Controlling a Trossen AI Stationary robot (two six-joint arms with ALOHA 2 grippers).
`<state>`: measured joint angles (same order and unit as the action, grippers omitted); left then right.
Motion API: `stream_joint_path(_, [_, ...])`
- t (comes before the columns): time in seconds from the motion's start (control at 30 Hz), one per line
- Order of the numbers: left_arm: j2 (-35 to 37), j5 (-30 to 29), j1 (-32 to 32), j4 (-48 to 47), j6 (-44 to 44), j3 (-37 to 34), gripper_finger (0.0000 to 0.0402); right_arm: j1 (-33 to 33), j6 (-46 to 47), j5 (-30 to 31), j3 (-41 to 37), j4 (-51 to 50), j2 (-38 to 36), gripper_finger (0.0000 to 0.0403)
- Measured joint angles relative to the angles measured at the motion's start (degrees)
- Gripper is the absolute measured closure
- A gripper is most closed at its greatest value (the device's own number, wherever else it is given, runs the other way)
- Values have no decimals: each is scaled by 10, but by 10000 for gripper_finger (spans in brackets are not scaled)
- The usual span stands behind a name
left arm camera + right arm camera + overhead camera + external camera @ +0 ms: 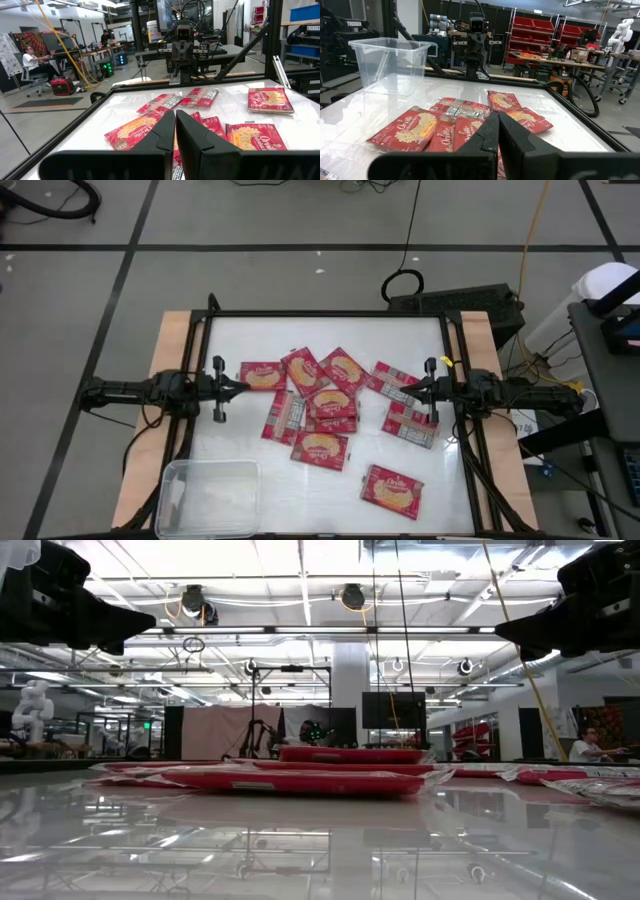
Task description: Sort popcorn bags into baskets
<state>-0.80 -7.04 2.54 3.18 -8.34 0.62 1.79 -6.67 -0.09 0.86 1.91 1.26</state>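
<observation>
Popcorn bags point(318, 402) heaped mid-table — tub point(209, 497) seemingly empty

High view: overhead, straight down on whole table point(420, 480). Low view: tabletop height, level, facing room. Wrist views: close above surface, facing each other; all share popcorn bags point(322, 402).

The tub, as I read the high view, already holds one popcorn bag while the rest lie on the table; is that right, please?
Not quite: the tub holds no bag. The high view shows it clear inside, and the right wrist view agrees. The bags all lie on the table.
</observation>
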Motion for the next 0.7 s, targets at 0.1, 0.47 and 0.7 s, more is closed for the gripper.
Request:
stream_joint_path(0.1, [0,0,0,0,0,0,380,0,0,0,0,0,0,403])
stream_joint_path(0.47, [0,0,0,0,0,0,380,0,0,0,0,0,0,403])
stream_joint_path(0.7, [0,0,0,0,0,0,380,0,-18,0,0,0,0,403])
